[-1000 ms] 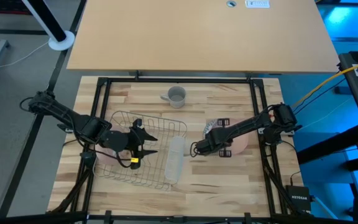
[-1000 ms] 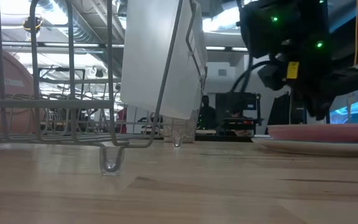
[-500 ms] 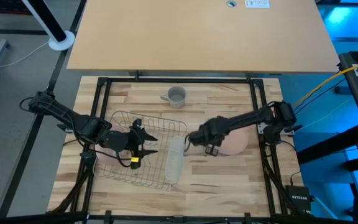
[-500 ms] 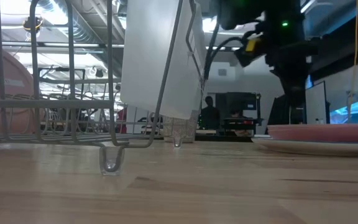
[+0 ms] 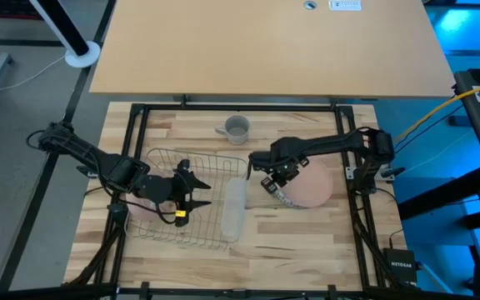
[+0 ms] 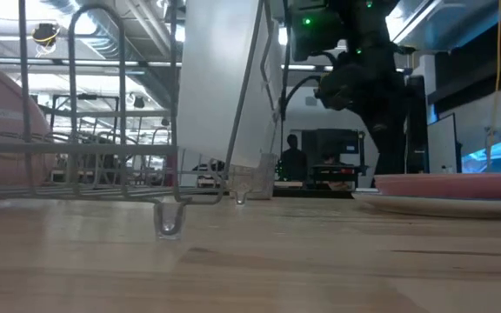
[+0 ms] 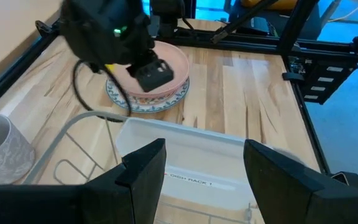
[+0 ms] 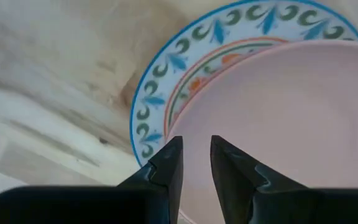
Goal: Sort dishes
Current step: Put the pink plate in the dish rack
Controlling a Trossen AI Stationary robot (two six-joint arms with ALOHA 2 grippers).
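Sorting barely under way: one pink plate [image 5: 140, 206] stands in the wire rack [image 5: 211, 218] by the spread left gripper [image 5: 192, 193], while the empty, part-open right gripper [image 5: 267, 182] hovers over a pink plate [image 5: 311, 187] stacked on the patterned plate [image 7: 118, 96].

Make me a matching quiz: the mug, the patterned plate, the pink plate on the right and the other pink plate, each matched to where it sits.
1. mug
2. patterned plate
3. right pink plate
4. left pink plate

A. standing in the wire rack
B. lying on the patterned plate
C. under a pink plate
D. alone on the table

Pairs: 1-D, 2-C, 3-B, 4-A
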